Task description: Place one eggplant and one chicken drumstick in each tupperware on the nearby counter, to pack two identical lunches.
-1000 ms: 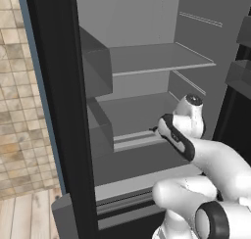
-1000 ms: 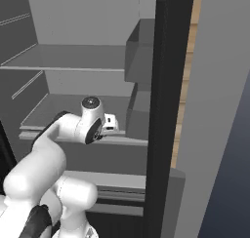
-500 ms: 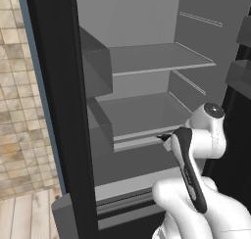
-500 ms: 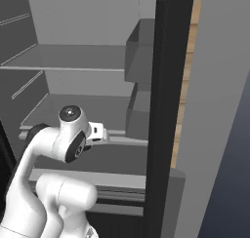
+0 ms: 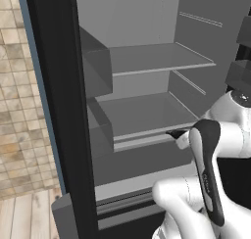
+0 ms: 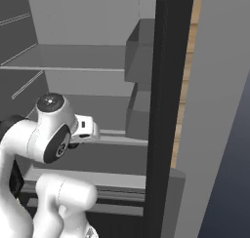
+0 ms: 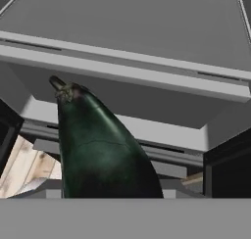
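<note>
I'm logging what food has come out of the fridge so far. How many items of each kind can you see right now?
Eggplant: 1
Chicken drumstick: 0
Tupperware: 0
Total: 1

We see an open grey fridge with two flat shelves. The upper shelf (image 5: pixel 157 59) crosses the upper middle of the left base view, and its top is plain grey. The lower shelf (image 5: pixel 142 115) sits at centre frame with a pale front lip. Door bins (image 5: pixel 98 71) stand at the left of both shelves. At lower left of that view, a wooden floor (image 5: pixel 29 216) meets a tiled wall (image 5: pixel 19 110).
</note>
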